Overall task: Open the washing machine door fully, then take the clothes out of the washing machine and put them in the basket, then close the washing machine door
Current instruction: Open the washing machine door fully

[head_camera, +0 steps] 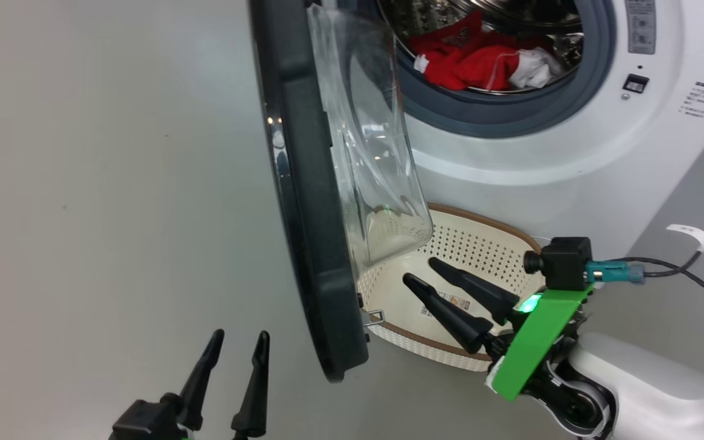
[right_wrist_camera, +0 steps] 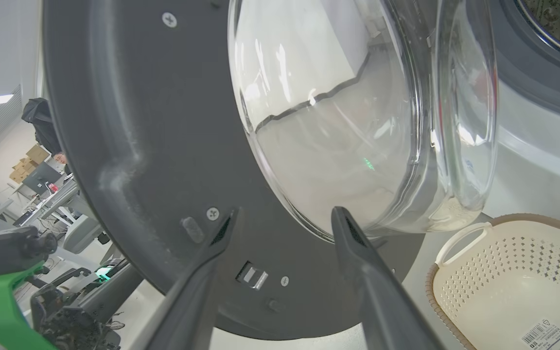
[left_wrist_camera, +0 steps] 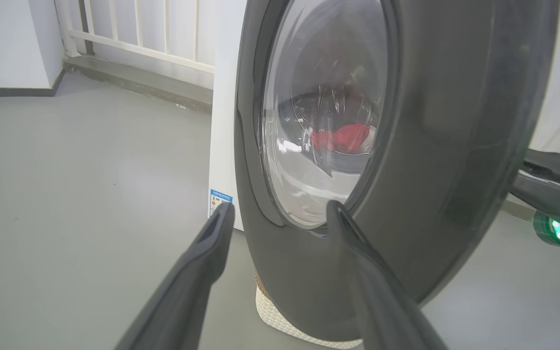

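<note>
Item: washing machine door (head_camera: 318,244), swung out at left; the opening step looks nearly done. The left gripper (head_camera: 240,337) and right gripper (head_camera: 424,270) flank it, jaws apart, empty. Next: reach the clothes (head_camera: 474,61), inside the washing machine (head_camera: 572,153), above the basket (head_camera: 492,241).

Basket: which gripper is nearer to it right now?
Right. The right gripper hangs over the basket, on the inner side of the washing machine door. The left gripper sits on the door's outer side, so the door stands between it and the basket.

Door (head_camera: 309,214) open, red clothes (head_camera: 474,64) inside
</note>
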